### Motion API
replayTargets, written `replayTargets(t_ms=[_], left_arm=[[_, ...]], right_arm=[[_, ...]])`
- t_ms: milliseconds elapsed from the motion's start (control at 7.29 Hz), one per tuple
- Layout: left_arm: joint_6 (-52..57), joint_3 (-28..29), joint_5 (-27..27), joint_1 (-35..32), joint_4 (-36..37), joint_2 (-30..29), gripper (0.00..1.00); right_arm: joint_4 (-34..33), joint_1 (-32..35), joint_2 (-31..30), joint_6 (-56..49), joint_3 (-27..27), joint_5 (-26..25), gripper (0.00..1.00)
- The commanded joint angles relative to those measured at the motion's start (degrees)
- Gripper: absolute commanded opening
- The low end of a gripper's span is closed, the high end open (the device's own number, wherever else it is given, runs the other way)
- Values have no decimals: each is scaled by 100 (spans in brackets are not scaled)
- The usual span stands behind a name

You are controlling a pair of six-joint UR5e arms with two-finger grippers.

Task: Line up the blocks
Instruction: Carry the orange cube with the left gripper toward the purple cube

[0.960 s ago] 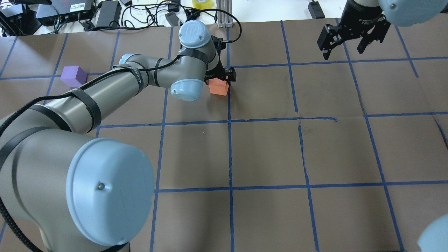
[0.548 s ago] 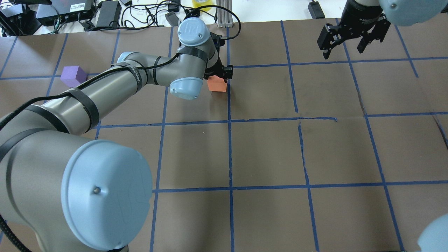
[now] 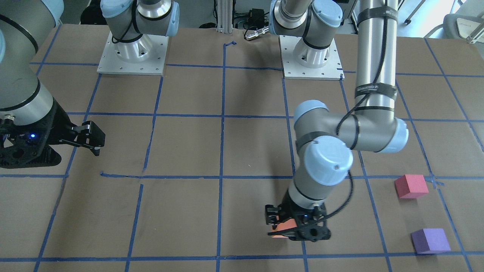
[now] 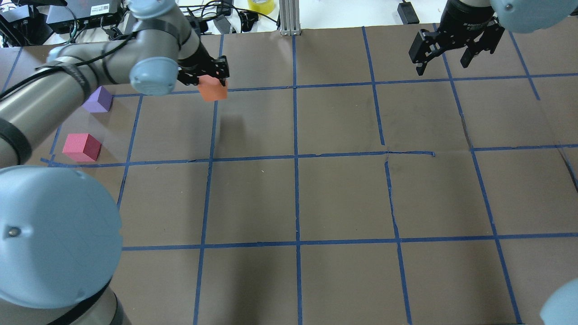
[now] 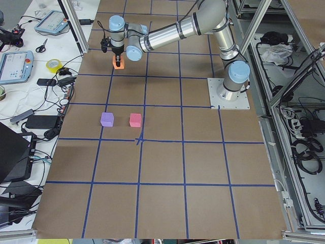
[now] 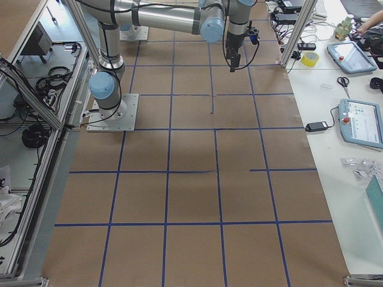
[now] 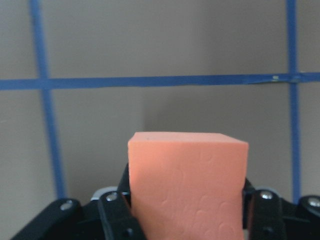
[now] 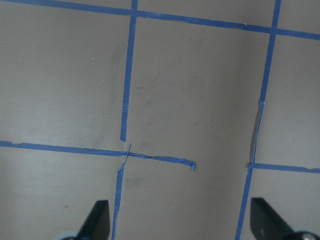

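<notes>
Left gripper (image 4: 211, 81): clamped on the orange block (image 4: 214, 91), one finger on each side. In the wrist view the block fills the gap between them.
Orange block: held off the table (image 4: 343, 198), toward the table's 11 o'clock in the overhead view. Its shadow falls on the table at the block's 5 o'clock.
Purple block (image 4: 98, 99): on the table at 9 o'clock from the orange block, partly hidden behind the left arm.
Pink block (image 4: 81, 147): on the table at 7 o'clock from the purple block, near it but apart.
Right gripper (image 4: 443, 65): jaws spread wide, hanging over the table's 1 o'clock corner, well apart from all three blocks.
Table: brown, gridded with blue tape.
</notes>
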Motion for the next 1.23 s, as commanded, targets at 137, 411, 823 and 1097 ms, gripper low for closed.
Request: replayTargets(t_ms=[137, 411, 823, 1097], left_arm=[[1786, -54, 112, 1316, -160, 37, 4], [3212, -28, 112, 2021, -161, 28, 4], [4245, -37, -159, 2813, -204, -86, 4], [4353, -45, -177, 2824, -187, -147, 4]], right_arm=[[-8, -1, 11, 17, 21, -56, 100], [-43, -1, 56, 26, 12, 13, 100], [53, 43, -120, 9, 3, 40, 100], [263, 70, -129, 9, 3, 180, 100]])
